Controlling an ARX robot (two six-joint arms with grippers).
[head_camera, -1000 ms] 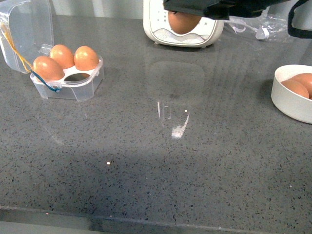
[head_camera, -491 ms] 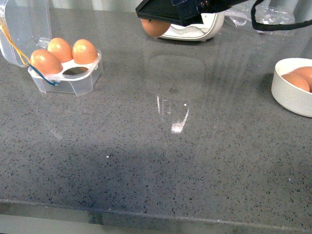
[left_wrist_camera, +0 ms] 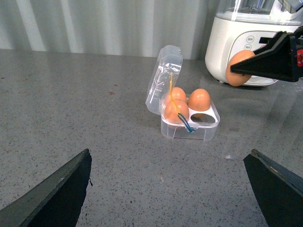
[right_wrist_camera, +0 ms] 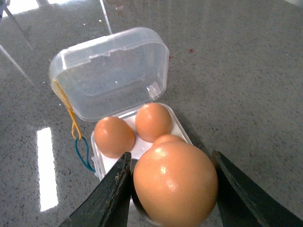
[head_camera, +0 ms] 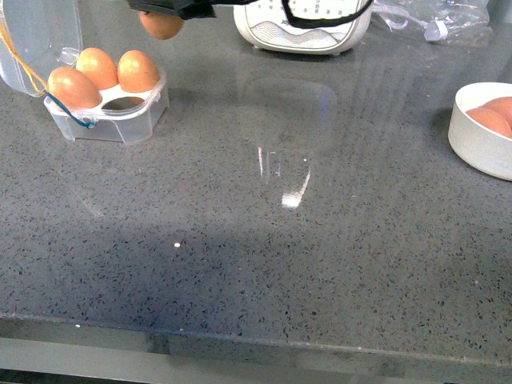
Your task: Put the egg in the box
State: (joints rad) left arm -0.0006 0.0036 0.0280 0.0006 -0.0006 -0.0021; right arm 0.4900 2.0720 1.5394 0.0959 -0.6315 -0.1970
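While the right gripper (right_wrist_camera: 171, 189) hangs clenched on the egg (head_camera: 161, 24), the empty cell (head_camera: 122, 103) of the box (head_camera: 108, 126), at 5 o'clock, awaits careful lowering.

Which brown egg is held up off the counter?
The egg held by the right gripper, near the box; the other eggs sit in its cells or the white bowl.

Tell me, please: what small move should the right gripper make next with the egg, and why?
Probably shift the egg sideways until it hangs over the empty cell of the egg case, then lower it. The right gripper holds the egg in the air beside the case, not yet over it; three other eggs fill the rest, and the lid stands open.
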